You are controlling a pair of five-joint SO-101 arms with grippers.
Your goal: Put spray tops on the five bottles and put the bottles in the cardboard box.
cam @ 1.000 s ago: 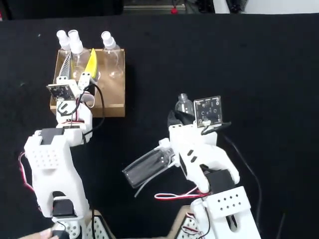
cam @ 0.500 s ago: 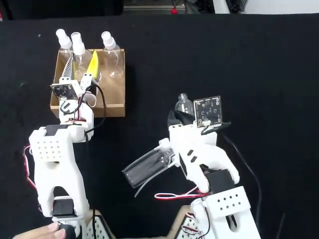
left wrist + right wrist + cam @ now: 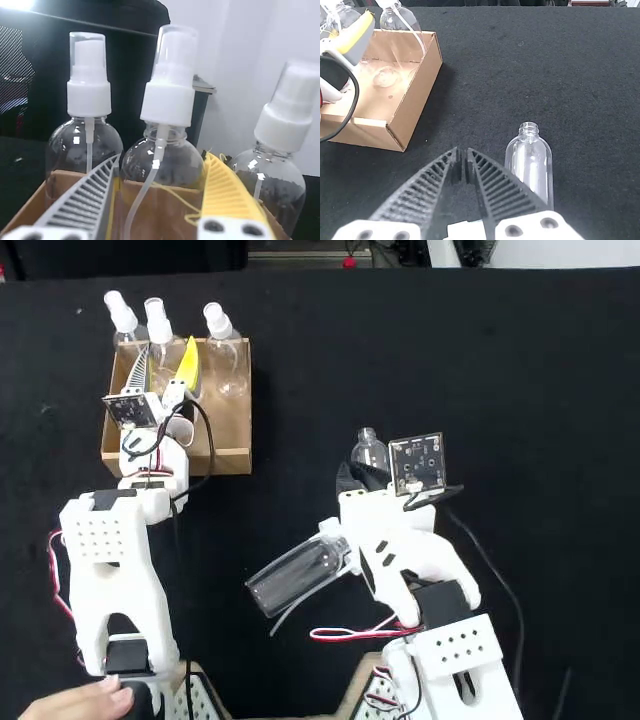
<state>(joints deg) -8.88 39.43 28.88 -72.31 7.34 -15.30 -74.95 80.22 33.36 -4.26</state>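
Middle bottle point(image 3: 162, 170) of three capped ones stands upright in the box point(image 3: 228, 435) against the far wall, neck up and long axis vertical. My left claw point(image 3: 163, 350) holds it, one finger on each flank. I judge this step to be setting the third bottle down. The next move calls for letting go and lifting straight out without knocking its neighbours.

A lying bottle point(image 3: 298, 575) rests on its side on the table, its long axis slanted, with the neck toward my right arm and the base toward the near left. I cannot tell whether its top is on.

My right claw point(image 3: 461, 156) is almost closed and empty. Just beside it stands the open bottle point(image 3: 529, 160), bare neck up, which needs a top.
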